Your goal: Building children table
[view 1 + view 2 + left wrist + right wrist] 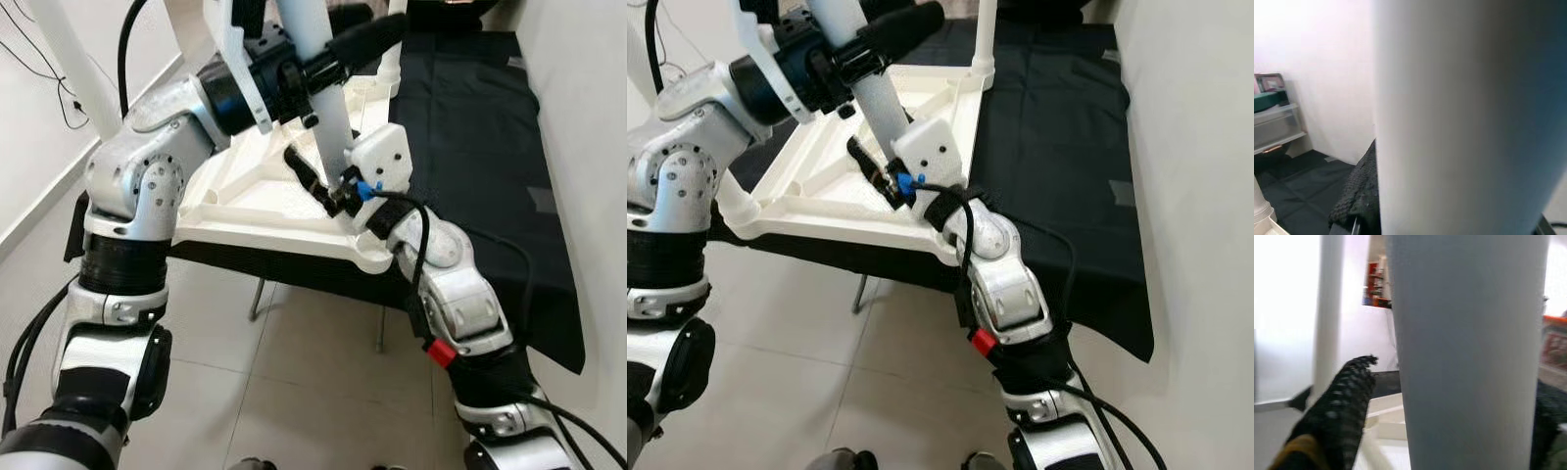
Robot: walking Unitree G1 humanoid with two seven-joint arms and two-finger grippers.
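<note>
Here, an upside-down white tabletop lies on a black cloth, its ribbed underside facing up. A white table leg is held in the air above the tabletop's near corner, its long axis running steeply upward and leaning slightly towards the robot's left. The left gripper is closed around the leg well above the tabletop, one long black finger lying across the leg's front. The right gripper is open around the same leg low down, well above the corner socket, its fingers on either side of the leg. Another leg stands upright at the tabletop's far corner.
</note>
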